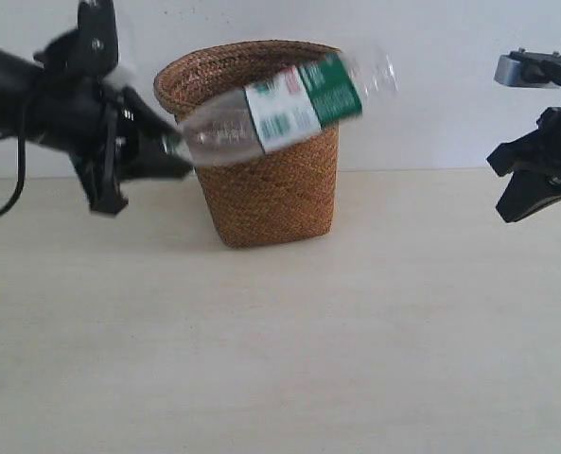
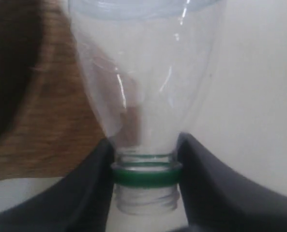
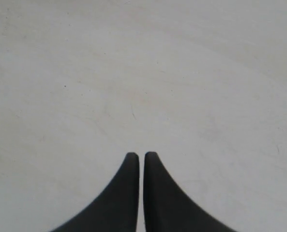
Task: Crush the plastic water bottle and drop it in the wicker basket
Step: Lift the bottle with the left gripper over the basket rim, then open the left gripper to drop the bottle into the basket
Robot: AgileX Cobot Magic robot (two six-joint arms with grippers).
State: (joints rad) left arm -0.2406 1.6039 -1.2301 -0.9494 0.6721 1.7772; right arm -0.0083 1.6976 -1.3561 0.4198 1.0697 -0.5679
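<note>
The left claw (image 2: pixel 145 162) pinches the plastic water bottle (image 1: pixel 280 109) at its neck, arm reaching level from the left. The bottle slants up rightward across the wicker basket (image 1: pixel 271 203) rim. The right claw (image 3: pixel 141 157), pressed together and empty, hangs at the right above the tabletop (image 1: pixel 280 359).

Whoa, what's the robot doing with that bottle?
The robot's left end effector is pinching the plastic water bottle by its neck. It holds the bottle up sideways and tilted, across the wicker basket near its rim. The bottle is not inside the basket yet. The right end effector is shut with nothing in it, off to the right above the table.
</note>
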